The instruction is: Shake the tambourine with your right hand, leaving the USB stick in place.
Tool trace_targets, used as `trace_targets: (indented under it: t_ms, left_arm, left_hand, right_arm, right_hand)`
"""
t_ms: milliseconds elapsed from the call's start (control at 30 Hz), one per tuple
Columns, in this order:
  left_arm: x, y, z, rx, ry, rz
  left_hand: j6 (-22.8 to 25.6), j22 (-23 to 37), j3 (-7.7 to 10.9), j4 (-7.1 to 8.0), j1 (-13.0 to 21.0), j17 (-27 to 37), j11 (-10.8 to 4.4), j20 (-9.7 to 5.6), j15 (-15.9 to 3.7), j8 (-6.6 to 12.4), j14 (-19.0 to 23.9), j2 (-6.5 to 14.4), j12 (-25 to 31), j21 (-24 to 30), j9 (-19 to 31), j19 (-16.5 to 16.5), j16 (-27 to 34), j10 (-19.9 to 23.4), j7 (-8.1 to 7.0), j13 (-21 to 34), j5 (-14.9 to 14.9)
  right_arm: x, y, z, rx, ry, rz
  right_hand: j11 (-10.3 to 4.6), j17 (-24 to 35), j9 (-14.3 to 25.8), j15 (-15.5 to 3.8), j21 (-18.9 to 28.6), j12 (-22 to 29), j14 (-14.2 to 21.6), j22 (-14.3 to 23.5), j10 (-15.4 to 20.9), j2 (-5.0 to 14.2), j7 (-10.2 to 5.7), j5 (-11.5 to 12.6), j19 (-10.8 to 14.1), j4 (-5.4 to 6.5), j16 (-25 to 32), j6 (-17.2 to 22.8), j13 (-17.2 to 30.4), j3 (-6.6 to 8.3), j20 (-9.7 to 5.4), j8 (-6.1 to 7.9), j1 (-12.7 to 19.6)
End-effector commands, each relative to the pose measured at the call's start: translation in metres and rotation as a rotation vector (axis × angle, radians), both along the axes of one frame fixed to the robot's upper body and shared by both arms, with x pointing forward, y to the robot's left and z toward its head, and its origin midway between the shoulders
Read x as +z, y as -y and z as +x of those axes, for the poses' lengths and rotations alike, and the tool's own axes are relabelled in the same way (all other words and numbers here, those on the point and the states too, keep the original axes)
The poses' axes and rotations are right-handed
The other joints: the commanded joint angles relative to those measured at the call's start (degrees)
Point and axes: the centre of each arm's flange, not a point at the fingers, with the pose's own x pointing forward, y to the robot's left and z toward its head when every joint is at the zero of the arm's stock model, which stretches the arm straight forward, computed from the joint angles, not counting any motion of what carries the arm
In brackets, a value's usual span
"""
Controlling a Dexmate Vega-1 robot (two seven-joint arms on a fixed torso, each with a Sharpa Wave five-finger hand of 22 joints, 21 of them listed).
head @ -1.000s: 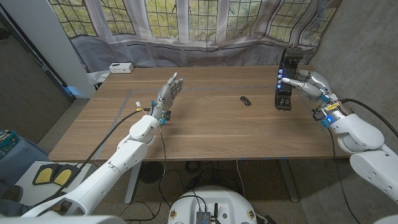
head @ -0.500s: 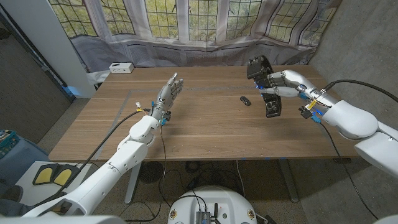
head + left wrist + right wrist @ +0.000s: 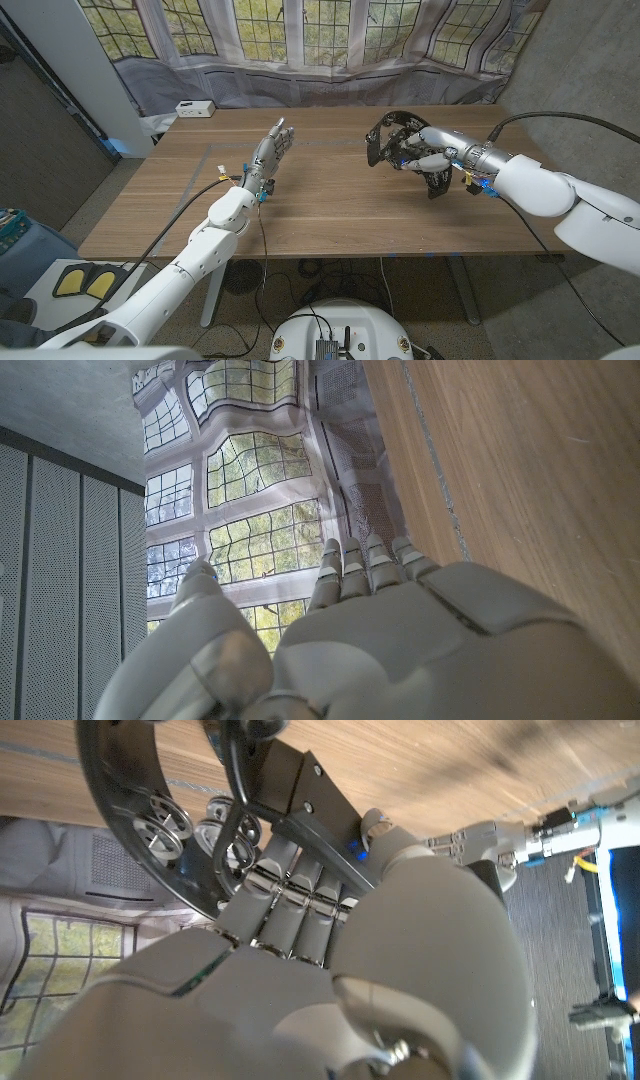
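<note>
Head view: right hand (image 3: 425,155) is gripping the tambourine (image 3: 400,140) aloft above mid-table, apparently mid-shake; USB stick hidden. Left hand (image 3: 270,152) is standing idle, fingers straight, empty. Right wrist view: fingers (image 3: 290,905) are wrapping the frame. Next: reverse swing, staying above the table.

The white right hand (image 3: 428,152) grips the black round tambourine (image 3: 388,139) above the wooden table (image 3: 330,215). The left hand (image 3: 268,152) stands with fingers apart. A white box (image 3: 194,108) sits at the far left corner.
</note>
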Motion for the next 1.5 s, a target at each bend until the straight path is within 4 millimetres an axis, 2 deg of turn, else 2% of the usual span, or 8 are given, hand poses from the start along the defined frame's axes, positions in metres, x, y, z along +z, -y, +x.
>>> trace_targets:
  t_ms: [33, 300, 500, 767, 833, 1067, 1300, 1500]
  left_arm:
    - [0.0, 0.0, 0.0, -0.002, -0.002, -0.002]
    - [0.0, 0.002, 0.002, -0.005, -0.006, 0.004]
    - [0.001, 0.003, 0.003, -0.005, -0.015, 0.011]
    - [0.002, 0.001, 0.003, 0.006, -0.011, 0.006]
    - [0.003, 0.001, 0.003, 0.006, -0.009, 0.007]
    - [0.003, 0.001, 0.003, 0.003, -0.007, 0.002]
    - [0.004, 0.001, 0.004, 0.004, -0.003, 0.002]
    - [0.004, 0.001, 0.004, 0.003, -0.008, 0.004]
  left_hand:
    - [0.5, 0.1, 0.29, 0.04, 0.3, 0.1, 0.01, 0.29, -0.17, -0.09, -0.1, 0.6, -0.2, 0.0, 0.1, -0.2, 0.0, 0.6, 0.16, 0.2, 0.0]
    - [0.6, 0.1, 0.31, 0.04, 0.3, 0.1, 0.05, 0.25, -0.14, -0.06, -0.1, 0.6, -0.2, 0.1, 0.1, -0.2, 0.0, 0.6, 0.21, 0.2, 0.0]
    - [0.8, 0.1, 0.33, 0.04, 0.3, 0.1, 0.02, 0.27, -0.14, -0.02, -0.1, 0.6, -0.2, 0.1, 0.1, -0.3, 0.0, 0.7, 0.17, 0.2, 0.0]
    - [0.8, 0.1, 0.35, 0.03, 0.4, 0.1, 0.01, 0.26, -0.12, -0.03, -0.1, 0.6, -0.2, 0.1, 0.1, -0.3, 0.0, 0.7, 0.22, 0.2, 0.0]
    - [0.8, 0.1, 0.37, 0.03, 0.4, 0.1, -0.4, 0.23, -0.16, -0.04, 0.0, 0.6, -0.2, 0.1, 0.1, -0.2, 0.0, 0.8, 0.17, 0.2, 0.0]
    - [0.8, 0.1, 0.4, 0.02, 0.4, 0.1, -0.13, 0.21, -0.18, -0.04, 0.1, 0.6, -0.2, 0.1, 0.1, -0.2, 0.1, 0.8, 0.19, 0.2, 0.0]
    - [0.8, 0.1, 0.45, 0.01, 0.4, 0.1, -0.01, 0.25, -0.17, -0.05, 0.1, 0.7, -0.2, 0.1, 0.1, -0.3, 0.1, 0.8, 0.24, 0.2, 0.0]
    - [0.8, 0.1, 0.5, 0.0, 0.5, 0.1, -0.02, 0.25, -0.12, -0.05, 0.1, 0.7, -0.2, 0.1, 0.1, -0.3, 0.1, 0.8, 0.29, 0.2, 0.0]
  right_arm:
    - [-0.003, -0.005, 0.004, -0.083, -0.031, -0.077]
    - [-0.005, 0.011, 0.005, -0.006, 0.006, 0.07]
    - [-0.008, 0.033, 0.014, 0.132, -0.055, 0.267]
    - [-0.016, 0.059, 0.012, 0.241, 0.055, 0.528]
    - [-0.016, 0.065, 0.01, 0.256, 0.091, 0.579]
    - [-0.018, 0.086, 0.0, 0.302, 0.218, 0.763]
    - [-0.031, 0.11, -0.003, 0.335, 0.314, 1.022]
    - [-0.054, 0.131, 0.009, 0.508, 0.289, 1.345]
  right_hand:
    - [0.16, 0.2, 0.2, -1.84, 0.5, -0.1, 0.1, 0.1, 0.4, 4.54, -4.15, 0.4, 0.0, 0.15, 0.1, 5.1, 0.1, 0.02, 0.06, 0.13, 4.0]
    - [0.1, 0.3, 0.2, -1.87, 0.7, -0.1, 0.4, 0.1, 0.5, 4.6, -4.12, 0.4, 0.1, 0.06, 0.1, 5.1, 0.1, 0.0, 0.12, 0.09, 4.1]
    - [-0.03, 0.4, 0.2, -1.81, 0.8, -0.3, 0.3, 0.1, 0.3, 4.65, -4.15, 0.4, -0.1, 0.13, 0.0, 4.9, 0.1, -0.05, 0.06, -0.03, 4.0]
    - [0.04, 0.6, 0.2, -1.99, 0.9, -0.4, 0.2, 0.1, 0.1, 4.69, -4.07, 0.4, -0.3, 0.01, -0.1, 4.9, 0.2, -0.05, 0.05, -0.12, 4.2]
    - [0.02, 0.7, 0.2, -2.05, 1.0, -0.4, 0.2, 0.1, 0.1, 4.66, -4.07, 0.4, -0.3, -0.04, -0.1, 4.9, 0.2, -0.09, 0.03, -0.11, 4.2]
    - [0.0, 0.9, 0.2, -2.2, 1.1, -0.4, 0.2, 0.1, 0.1, 4.76, -4.09, 0.4, -0.4, -0.08, -0.1, 4.9, 0.3, -0.1, -0.09, -0.19, 4.4]
    - [-0.17, 1.0, 0.2, -2.21, 1.3, -0.5, 0.2, 0.1, 0.1, 4.82, -4.24, 0.4, -0.4, 0.06, -0.1, 4.9, 0.3, -0.19, -0.19, -0.23, 4.3]
    - [-0.22, 1.2, 0.2, -2.29, 1.4, -0.5, 0.3, 0.1, 0.1, 4.83, -4.29, 0.4, -0.4, 0.05, -0.1, 4.7, 0.4, -0.25, -0.3, -0.33, 4.3]
